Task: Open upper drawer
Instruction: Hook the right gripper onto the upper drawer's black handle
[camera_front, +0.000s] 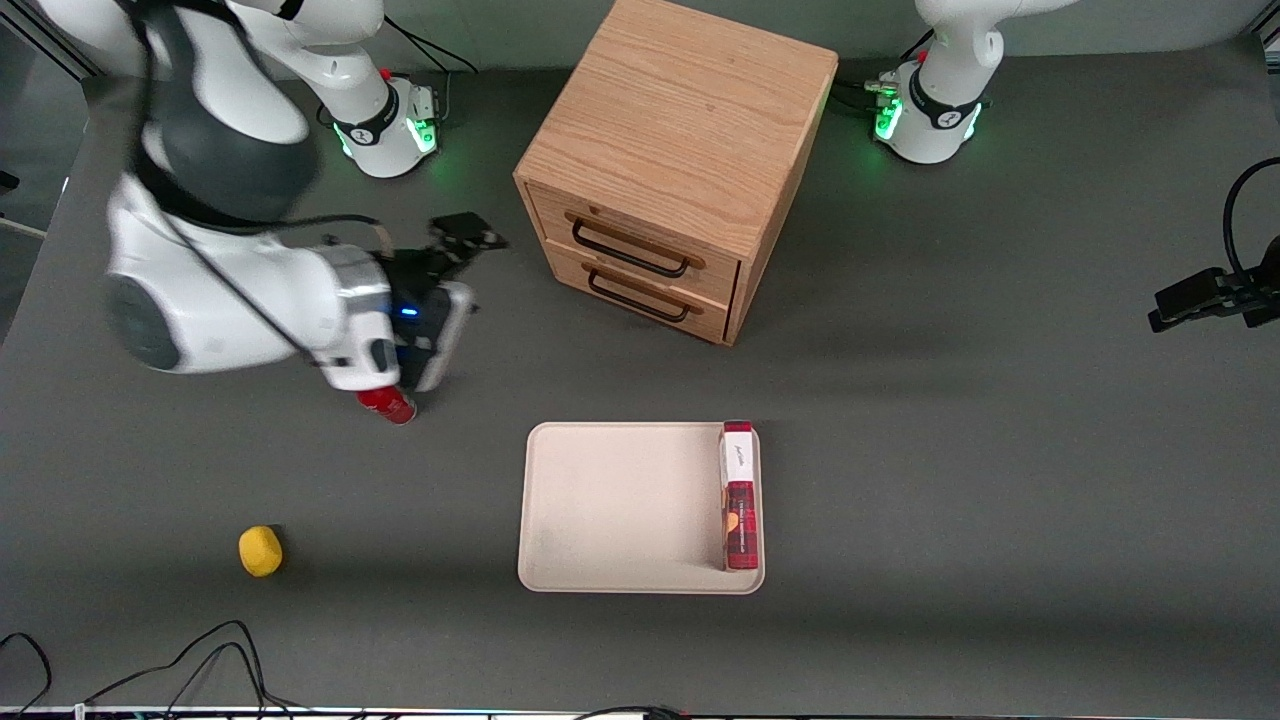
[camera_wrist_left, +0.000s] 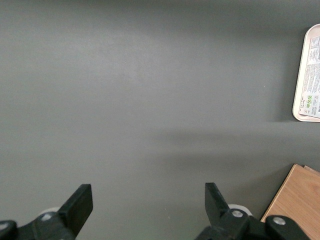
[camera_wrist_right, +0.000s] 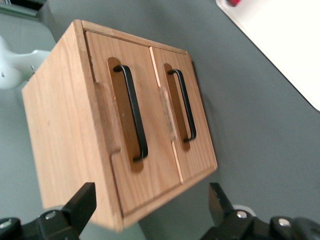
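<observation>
The small light-oak cabinet (camera_front: 680, 130) stands at the back middle of the table. Its two drawers are both shut. The upper drawer (camera_front: 640, 240) has a black wire handle (camera_front: 628, 249), and the lower twin (camera_front: 645, 295) sits just under it. My right gripper (camera_front: 466, 234) is open and empty. It hovers in front of the drawers, toward the working arm's end, clearly apart from the cabinet. In the right wrist view the upper drawer (camera_wrist_right: 125, 165), next to the cabinet's top face, and its handle (camera_wrist_right: 136, 115) show between the spread fingers of the gripper (camera_wrist_right: 150, 200).
A beige tray (camera_front: 600, 500) lies nearer the front camera than the cabinet, with a red-and-white box (camera_front: 739, 500) on edge in it. A red can (camera_front: 388, 404) lies under my arm. A yellow object (camera_front: 260, 551) lies nearer the camera. A black camera mount (camera_front: 1210, 295) stands toward the parked arm's end.
</observation>
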